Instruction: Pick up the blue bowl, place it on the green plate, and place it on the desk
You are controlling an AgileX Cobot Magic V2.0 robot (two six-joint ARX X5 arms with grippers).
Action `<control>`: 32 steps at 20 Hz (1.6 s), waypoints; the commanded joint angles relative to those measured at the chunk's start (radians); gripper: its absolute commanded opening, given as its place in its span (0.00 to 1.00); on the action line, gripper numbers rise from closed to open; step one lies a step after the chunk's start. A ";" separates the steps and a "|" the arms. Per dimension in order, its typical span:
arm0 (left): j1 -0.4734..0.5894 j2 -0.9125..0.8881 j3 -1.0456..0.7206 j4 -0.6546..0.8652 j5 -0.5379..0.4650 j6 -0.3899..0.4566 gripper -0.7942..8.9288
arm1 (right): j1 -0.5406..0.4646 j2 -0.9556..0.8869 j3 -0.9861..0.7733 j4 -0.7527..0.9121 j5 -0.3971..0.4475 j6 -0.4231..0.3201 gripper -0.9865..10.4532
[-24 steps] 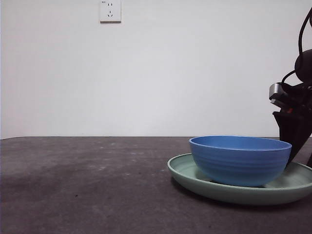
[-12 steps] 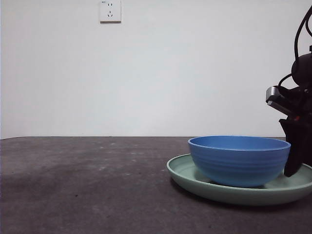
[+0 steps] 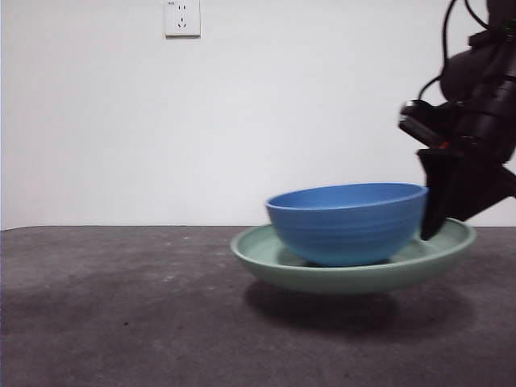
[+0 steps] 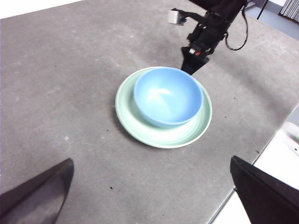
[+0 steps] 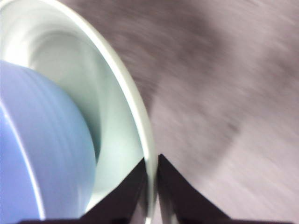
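Observation:
The blue bowl (image 3: 348,222) sits inside the green plate (image 3: 274,258), and both hang tilted above the desk (image 3: 121,306) with a shadow beneath. My right gripper (image 3: 442,211) is shut on the plate's rim at its right side. In the right wrist view its jaws pinch the plate's rim (image 5: 140,116) with the bowl (image 5: 37,154) beside them. In the left wrist view the bowl (image 4: 168,95) rests in the plate (image 4: 135,126), with the right gripper (image 4: 191,63) at the plate's far edge. My left gripper (image 4: 149,196) is open, high above and apart from them.
A white wall with a socket (image 3: 182,18) stands behind the desk. The desk's edge (image 4: 243,186) runs close to the plate in the left wrist view.
The right gripper closed on the plate's rim and lifted it. Plate and bowl have risen off the desk and moved left.

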 commanded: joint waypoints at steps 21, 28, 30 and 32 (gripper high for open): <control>-0.008 0.003 0.009 0.010 0.003 -0.003 0.66 | 0.293 0.196 0.018 0.290 -0.002 0.304 0.15; -0.008 0.003 0.009 0.011 0.003 -0.004 0.66 | 0.261 0.152 0.058 0.256 0.014 0.301 0.33; -0.008 0.003 0.009 0.011 0.003 -0.004 0.66 | 0.245 0.116 0.094 0.202 0.077 0.296 0.33; -0.008 0.003 0.009 0.011 0.003 -0.004 0.66 | 0.226 0.066 0.133 0.107 0.153 0.264 0.36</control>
